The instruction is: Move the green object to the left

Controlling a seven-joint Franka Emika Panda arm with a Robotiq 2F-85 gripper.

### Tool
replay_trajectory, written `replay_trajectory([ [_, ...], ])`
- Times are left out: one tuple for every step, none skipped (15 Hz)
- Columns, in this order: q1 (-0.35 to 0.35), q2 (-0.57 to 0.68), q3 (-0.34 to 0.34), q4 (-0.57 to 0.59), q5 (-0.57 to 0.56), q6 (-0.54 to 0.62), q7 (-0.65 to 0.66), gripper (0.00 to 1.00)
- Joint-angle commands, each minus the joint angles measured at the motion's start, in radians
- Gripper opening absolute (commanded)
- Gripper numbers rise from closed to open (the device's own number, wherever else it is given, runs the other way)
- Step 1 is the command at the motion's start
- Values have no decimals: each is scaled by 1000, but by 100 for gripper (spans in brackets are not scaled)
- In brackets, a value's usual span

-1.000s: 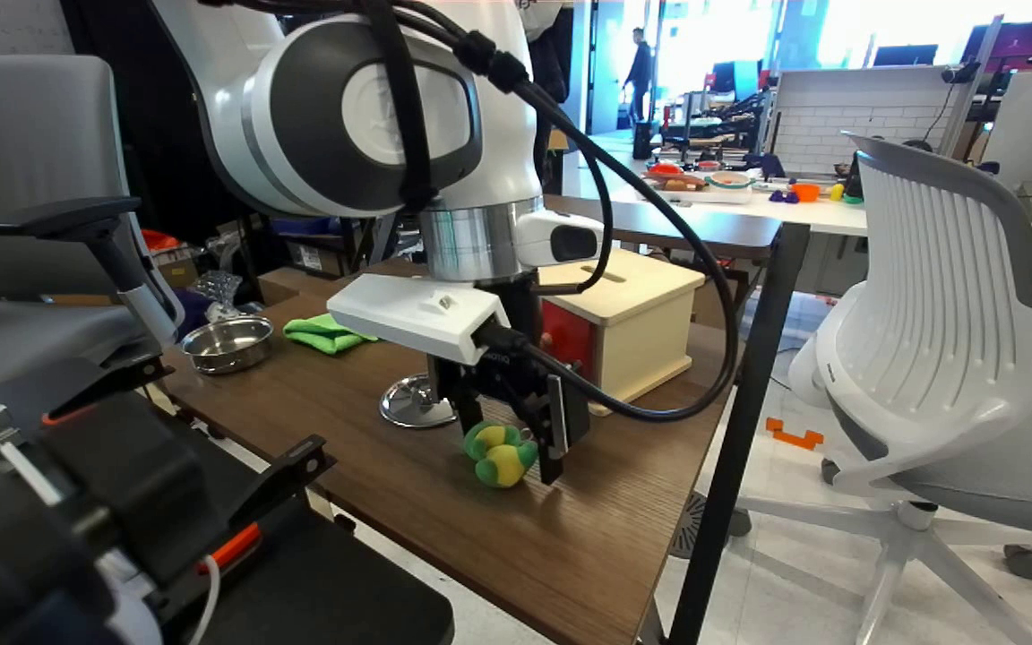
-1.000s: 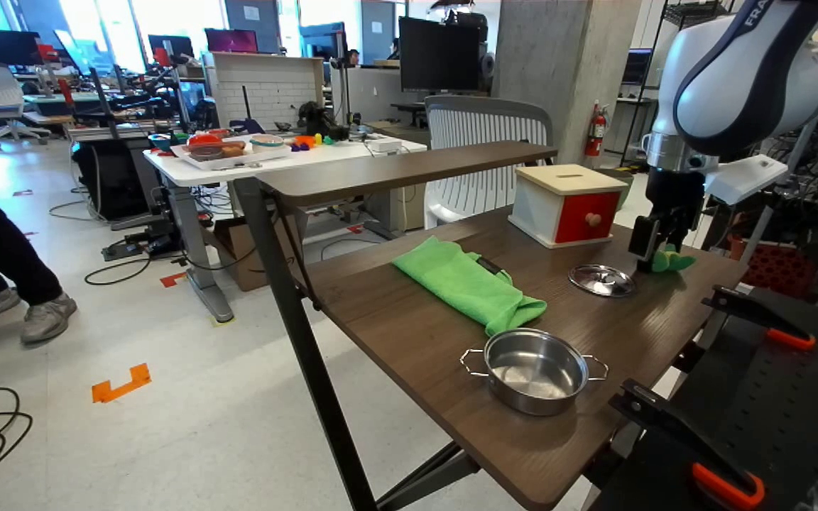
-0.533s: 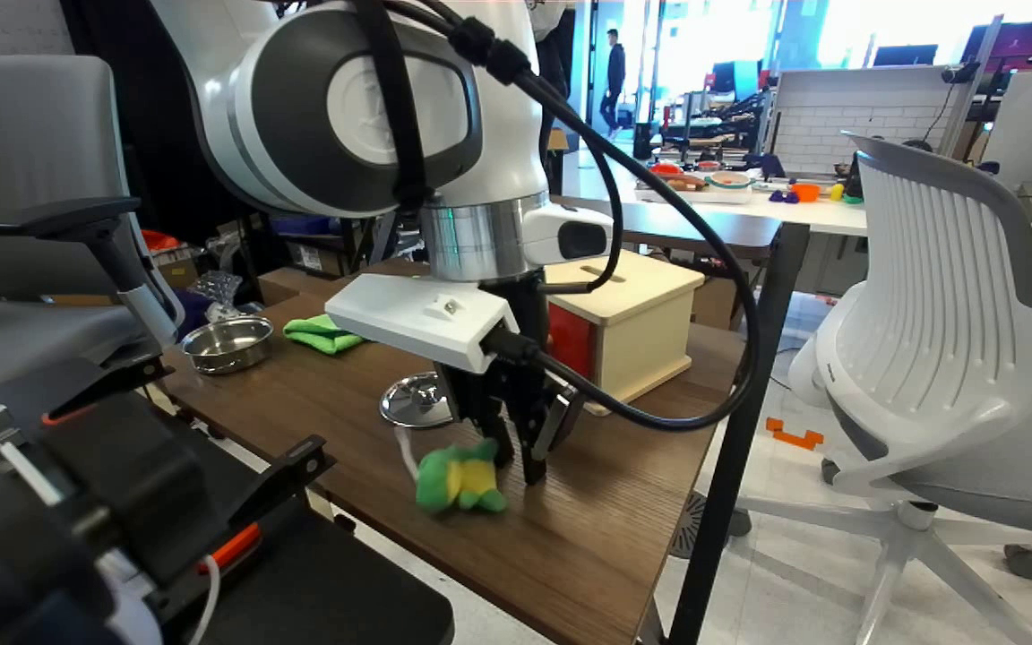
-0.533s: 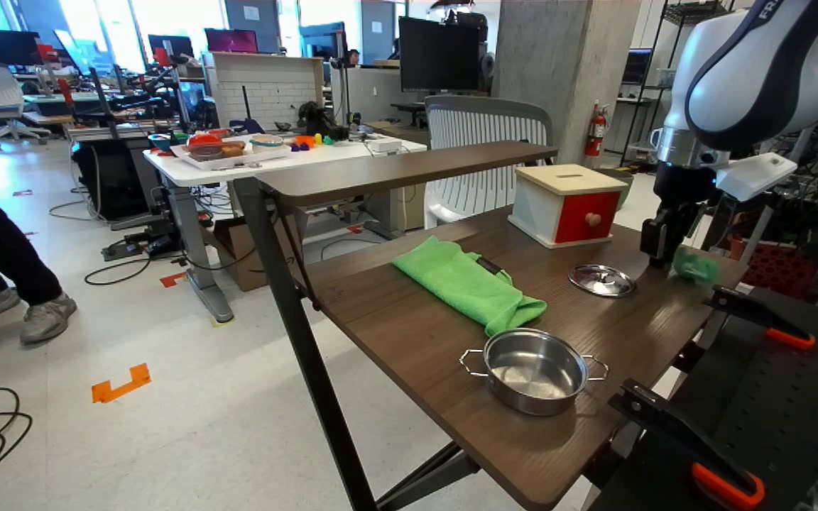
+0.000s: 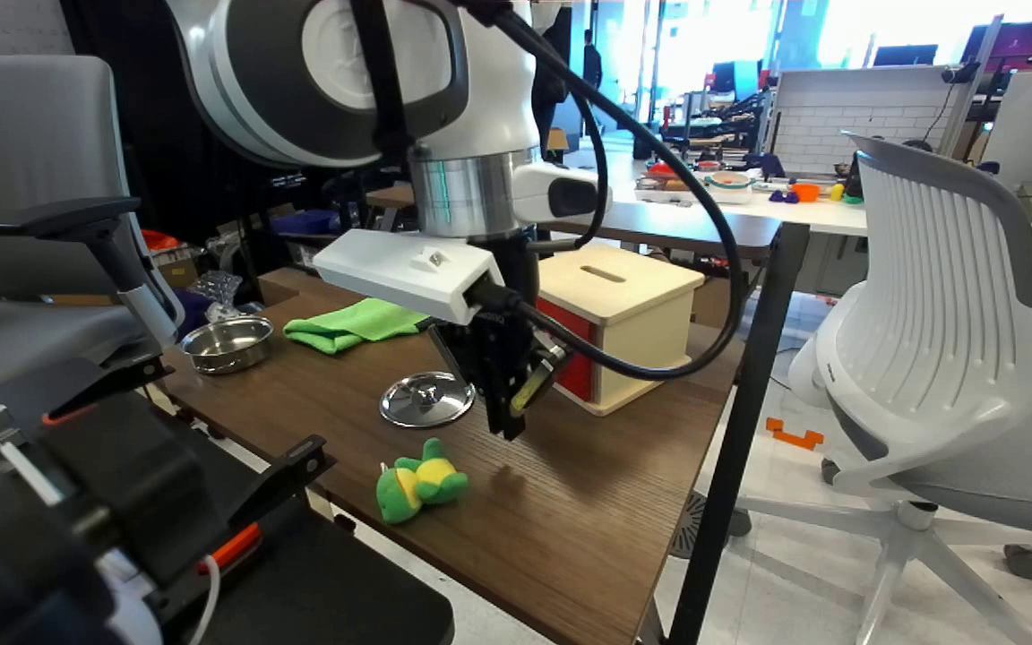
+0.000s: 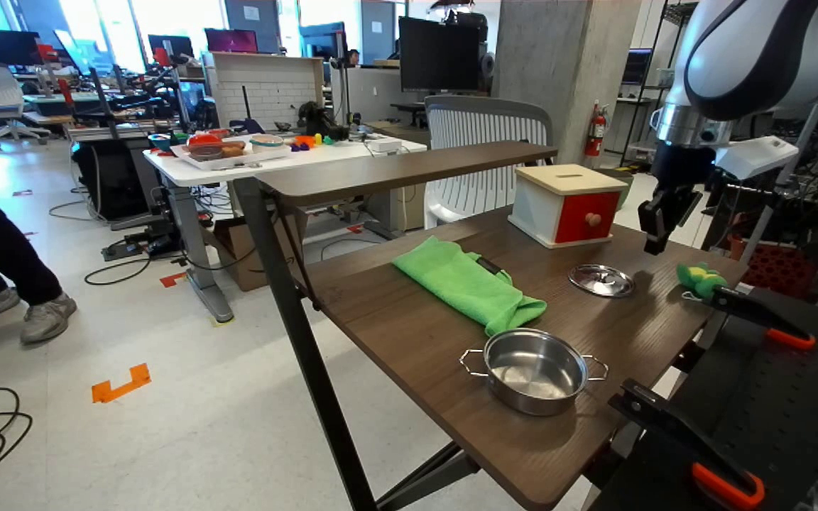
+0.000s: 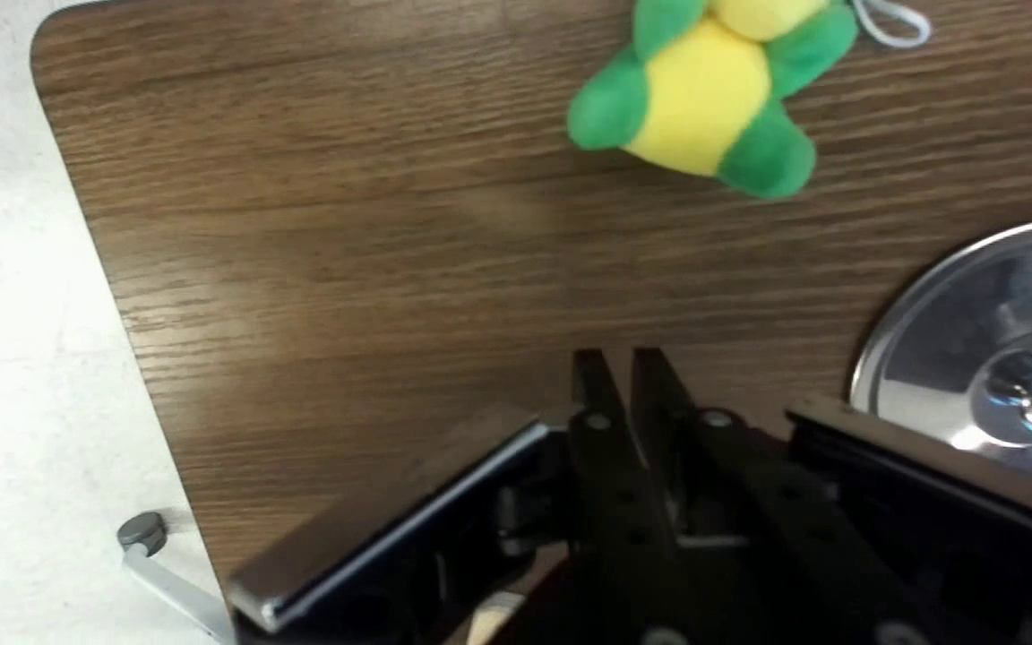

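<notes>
**Green toy (image 5: 420, 485) nearer the edge of the desk (image 5: 561, 546), end effector (image 7: 619, 358) raised**

Since 1 second ago the toy has left its spot beside the end effector and turned, ending up closer to the edge that faces the 2 clamps (image 6: 760, 318). The end effector has also come up: 0.5 seconds ago its tips were down at desk level, and now they hang above it.

The toy lies on its back, just in from the clamp-side edge, yellow belly up and head toward that edge, apart from both clamps.

The end effector is pressed together, with a thin gap at most between its tips in the wrist view. It is over the desk between the lid (image 5: 426, 399) and the edge beside the white chair (image 5: 937, 278).

The lid lies flat, knob up, farther in from the clamp-side edge than the toy. A wooden box (image 6: 566, 207) with a red front stands by the chair-side edge. A pot (image 6: 537, 377) stands near the corner at the other end of the clamp-side edge, and a folded green cloth (image 6: 469, 284) lies just beside it.
</notes>
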Motion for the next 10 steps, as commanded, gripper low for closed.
replay_trajectory([
  [-2,-74,-5,-39,21,-55,-13,45],
  [-6,-85,-5,-52,21,-55,-23,53],
  [-14,-96,-4,-68,20,-59,-40,59],
  [-22,-104,-2,-83,21,-63,-56,68],
  [-29,-111,-1,-98,25,-77,-71,74],
  [-38,-115,4,-109,37,-85,-83,83],
  [-49,-116,8,-120,48,-102,-101,89],
  [-58,-115,13,-131,65,-104,-115,96],
  [-75,-112,24,-135,91,-111,-141,100],
  [-86,-110,32,-139,113,-119,-162,100],
])
